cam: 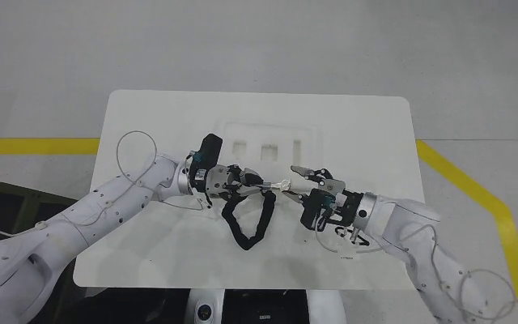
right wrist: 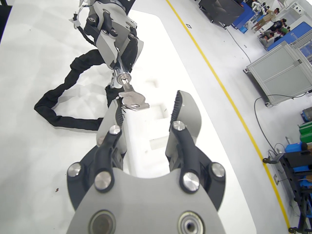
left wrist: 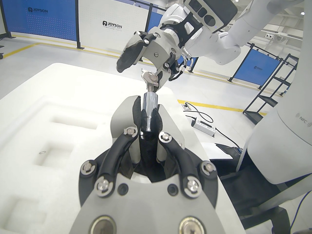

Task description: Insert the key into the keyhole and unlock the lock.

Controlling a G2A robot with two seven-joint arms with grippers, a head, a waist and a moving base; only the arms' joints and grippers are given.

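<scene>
Key (right wrist: 132, 99) sits with its blade in the keyhole at the end of the chrome lock cylinder (left wrist: 149, 109), raised above the surface (cam: 364, 121). Left claw (left wrist: 148, 103) clenched on lock cylinder. Right claw (right wrist: 149, 98) released, jaws wide apart; one finger just beside the key head, contact unclear. Black cable (cam: 243, 231) loops down onto surface.

Key (right wrist: 132, 99): silver; fine dotted pattern on head.
Lock (left wrist: 149, 109): mirror chrome.
Cable (right wrist: 73, 122): black fabric sleeve.
Finger pads (right wrist: 176, 108): black, ribbed; shells grey.
Table (cam: 146, 121): white.
Foam tray (cam: 235, 130): white.
Floor stripe (cam: 48, 146): yellow.
</scene>
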